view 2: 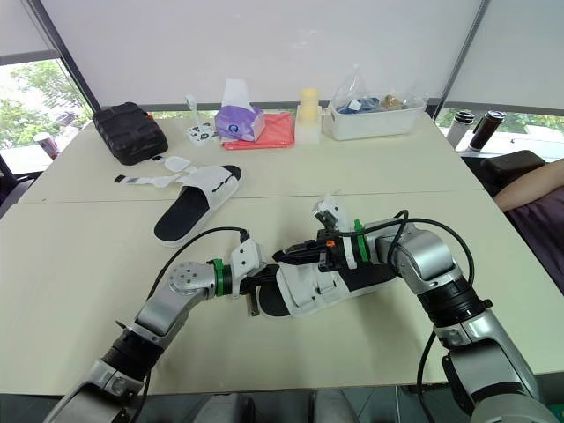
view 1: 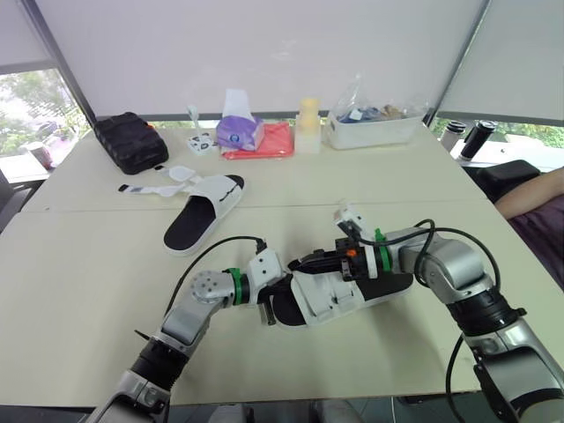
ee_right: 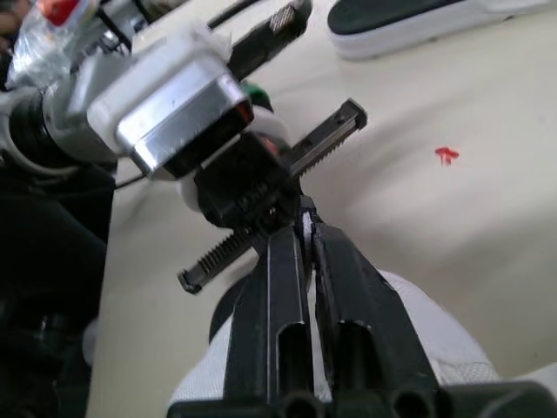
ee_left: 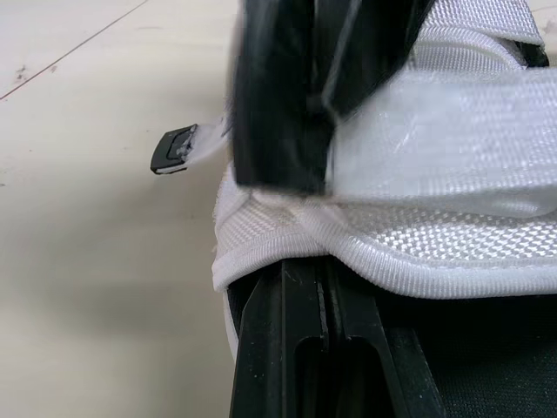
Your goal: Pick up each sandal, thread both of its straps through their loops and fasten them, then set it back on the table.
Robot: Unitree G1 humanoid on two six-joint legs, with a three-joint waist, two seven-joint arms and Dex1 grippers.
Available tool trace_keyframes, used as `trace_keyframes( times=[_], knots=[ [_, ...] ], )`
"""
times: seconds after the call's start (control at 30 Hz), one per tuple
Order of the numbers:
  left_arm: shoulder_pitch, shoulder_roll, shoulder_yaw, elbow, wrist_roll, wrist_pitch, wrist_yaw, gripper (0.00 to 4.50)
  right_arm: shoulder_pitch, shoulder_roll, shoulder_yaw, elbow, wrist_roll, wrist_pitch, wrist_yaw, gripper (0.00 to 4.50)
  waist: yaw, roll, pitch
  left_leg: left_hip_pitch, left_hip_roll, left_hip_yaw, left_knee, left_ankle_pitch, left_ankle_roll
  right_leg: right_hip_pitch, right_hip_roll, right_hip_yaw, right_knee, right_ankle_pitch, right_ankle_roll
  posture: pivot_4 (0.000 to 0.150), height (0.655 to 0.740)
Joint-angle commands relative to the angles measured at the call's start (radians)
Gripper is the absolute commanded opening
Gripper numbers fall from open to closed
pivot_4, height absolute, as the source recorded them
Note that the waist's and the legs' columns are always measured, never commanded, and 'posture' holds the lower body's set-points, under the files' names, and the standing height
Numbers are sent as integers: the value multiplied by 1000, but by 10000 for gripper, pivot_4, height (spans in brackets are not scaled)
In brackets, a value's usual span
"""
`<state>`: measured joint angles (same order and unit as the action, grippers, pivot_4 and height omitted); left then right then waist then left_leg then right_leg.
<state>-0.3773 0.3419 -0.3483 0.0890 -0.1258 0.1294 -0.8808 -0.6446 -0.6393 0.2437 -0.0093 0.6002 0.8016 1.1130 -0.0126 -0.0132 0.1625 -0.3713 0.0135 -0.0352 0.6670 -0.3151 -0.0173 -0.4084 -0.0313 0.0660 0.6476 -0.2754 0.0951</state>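
A black-soled sandal with a white woven upper is seen lying on the beige table close to the robot, between both grippers. The left gripper is clamped tight on the edge of its white upper at the toe end. The right gripper is held over the upper, fingers pressed nearly together beside a white strap; a hold on it cannot be told. A second matching sandal is left farther back, straps spread open, near a black pouch.
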Motion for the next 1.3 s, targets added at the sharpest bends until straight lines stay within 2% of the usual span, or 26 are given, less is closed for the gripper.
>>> trace_keyframes(
  times=[0.03,0.23,0.63,0.93,1.07,1.3],
  knots=[
    [28,14,-11,31,33,37,8,0,3,-8,-99,-63,78,45,16,289,0,0,0,0,0,0,0,0,0,0,0,0,0,0,0,1500,7400],
    [13,10,-18,42,35,37,-2,0,43,9,-161,-122,111,78,-30,289,-1,0,0,0,0,0,0,0,0,0,0,0,0,0,0,1500,7400],
    [15,11,-19,35,35,39,-7,0,47,93,-87,23,-86,-24,-160,289,-2,0,0,0,0,0,0,0,0,0,0,0,0,0,0,1500,7400],
    [30,12,-18,10,31,54,6,0,81,42,1,81,-234,-112,-164,289,-5,1,-1,6,0,1,0,0,0,5,0,0,0,0,0,1500,7400],
    [24,7,-21,12,33,56,8,0,84,18,58,70,-298,-162,-150,289,-5,1,-1,16,0,1,-2,0,0,14,0,0,-2,0,-1,1500,7400],
    [19,5,-19,12,33,61,7,0,95,2,69,48,-327,-200,-144,289,-4,1,-2,17,0,1,-2,0,0,15,1,0,-2,0,-1,1500,7400]
  ],
)
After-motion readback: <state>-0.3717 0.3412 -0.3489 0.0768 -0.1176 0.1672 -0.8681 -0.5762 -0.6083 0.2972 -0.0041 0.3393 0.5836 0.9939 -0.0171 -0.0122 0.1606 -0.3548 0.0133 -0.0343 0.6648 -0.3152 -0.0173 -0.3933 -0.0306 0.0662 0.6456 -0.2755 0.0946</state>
